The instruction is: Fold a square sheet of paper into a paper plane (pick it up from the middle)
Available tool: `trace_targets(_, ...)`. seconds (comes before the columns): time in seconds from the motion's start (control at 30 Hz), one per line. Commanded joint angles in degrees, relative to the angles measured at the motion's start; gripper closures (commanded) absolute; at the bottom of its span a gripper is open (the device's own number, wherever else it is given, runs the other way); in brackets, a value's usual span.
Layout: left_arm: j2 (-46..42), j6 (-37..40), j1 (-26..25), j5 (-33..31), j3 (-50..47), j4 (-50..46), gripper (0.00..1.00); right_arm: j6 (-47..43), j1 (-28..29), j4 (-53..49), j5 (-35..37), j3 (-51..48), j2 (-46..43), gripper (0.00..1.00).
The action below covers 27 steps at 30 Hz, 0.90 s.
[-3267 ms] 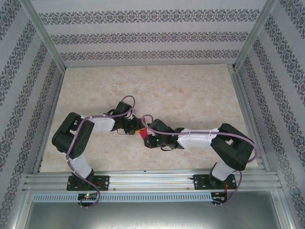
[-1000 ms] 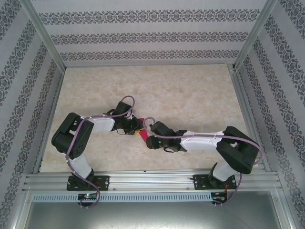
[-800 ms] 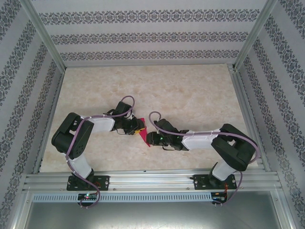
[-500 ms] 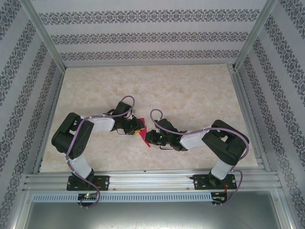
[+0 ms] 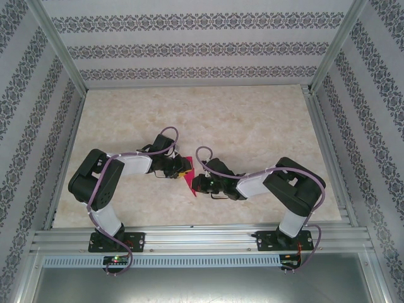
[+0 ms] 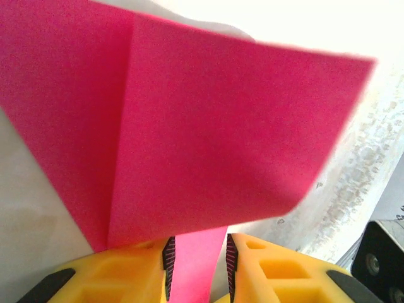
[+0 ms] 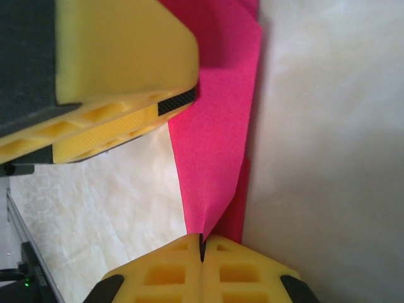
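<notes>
1. Nearest the robot's own edge, the right gripper reaches in from 3 o'clock of the paper. Its jaws are pressed fully together, and the lowest tip of the square sheet of paper runs into the seam between them. A pinch that far out on a corner looks meant to steer the point, so that one flap can be drawn over or its edge lined up.

2. Next comes the sheet itself, between the two claws in the near-middle of the table. It is already a folded wedge, with one straight crease running from its narrow end. It narrows toward 6 o'clock in the right wrist view. A flap of it seems raised, though I cannot tell whether any edge touches the table.

3. Just beyond, at 11 o'clock of the sheet, is the left gripper. Its jaws stand narrow, but not closed, with a strip of the paper between them near the crease, and the rest fans away toward 12 o'clock in its own camera. This claw looks meant as the anchor, to hold the fold line fixed while the other claw works the free corner.

4. Farthest, toward 12 o'clock, lies bare marbled tabletop, giving room to lay the paper flat and press it.
</notes>
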Motion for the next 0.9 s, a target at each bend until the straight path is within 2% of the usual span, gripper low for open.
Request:
trace_targets(0.0,-0.03,-0.11,-0.46,-2.91,0.2,-5.7,0.68,-4.78,2.31,-9.02,-1.6,1.73,2.31,0.99)
trace_targets(0.23,0.06,-0.11,-0.41,-3.23,0.09,-6.06,0.68,-5.5,2.45,-14.4,0.73,1.98,-1.38,0.89)
trace_targets(0.37,0.39,-0.17,-0.47,-3.28,0.04,-5.97,0.68,-5.4,2.98,-14.26,-1.93,2.54,-2.52,0.84)
trace_targets(0.5,0.56,-0.2,-0.39,-3.23,0.0,-5.93,0.68,-4.37,3.49,-12.94,-3.96,3.05,-0.21,0.9)
trace_targets(0.63,0.41,-0.11,-0.46,-3.12,0.0,-6.05,0.68,-4.02,4.12,-15.27,-1.98,3.0,1.75,0.97)
trace_targets(0.77,0.49,0.11,-0.45,-3.12,0.04,-6.32,0.69,-5.39,4.72,-20.78,-0.04,3.69,2.74,0.98)
trace_targets(0.87,0.48,0.14,-0.39,-3.14,0.02,-6.41,0.68,-5.47,4.9,-20.52,-0.19,3.1,0.42,0.92)
